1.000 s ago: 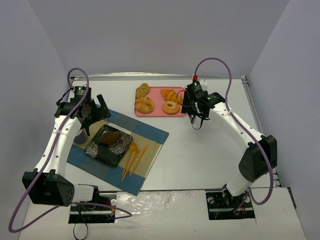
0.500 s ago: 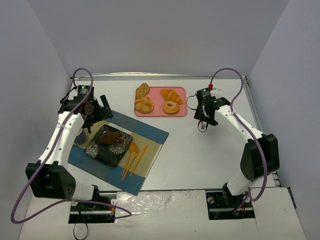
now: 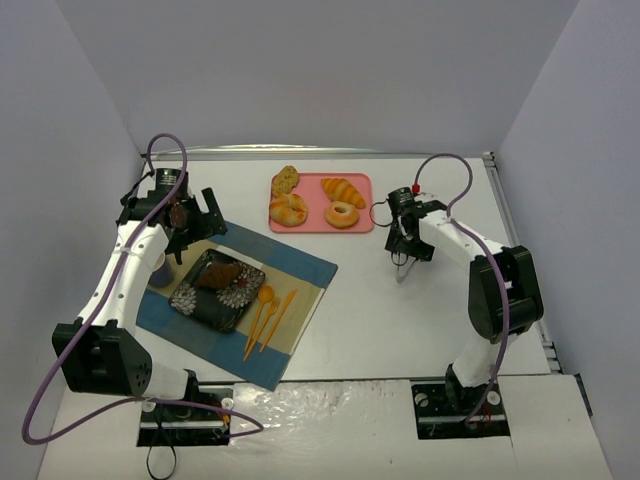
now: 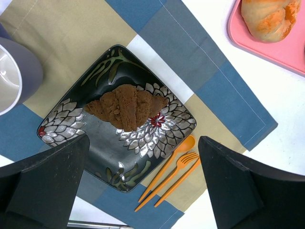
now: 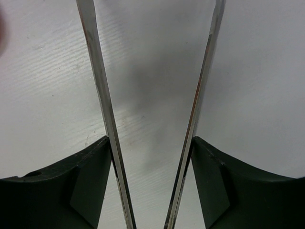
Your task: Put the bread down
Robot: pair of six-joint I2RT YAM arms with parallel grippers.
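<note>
The bread [image 3: 218, 274], a dark brown wedge, lies on the black floral plate [image 3: 200, 305] on the blue and tan placemat [image 3: 300, 270]. It also shows in the left wrist view [image 4: 125, 106], in the middle of the plate [image 4: 95, 157]. My left gripper [image 3: 190, 222] is open and empty, above the plate's far edge; in its own view [image 4: 144, 140] the fingers stand wide apart. My right gripper [image 3: 403, 245] is shut on metal tongs [image 3: 400, 270] over bare table, right of the pink tray. In the right wrist view [image 5: 151, 140] the tongs' blades [image 5: 97, 71] are spread with nothing between them.
A pink tray [image 3: 318, 200] at the back holds a croissant [image 3: 343, 190], a ring donut [image 3: 342, 214], a bun [image 3: 288, 210] and a bread slice [image 3: 285, 180]. Orange cutlery [image 3: 268, 315] lies on the mat beside the plate. A grey cup [image 4: 14, 76] stands left of the plate.
My right arm moved away from the tray, first to the right, then down towards the table with the tongs. My left gripper shifted slightly back. The bread stayed on the plate.
</note>
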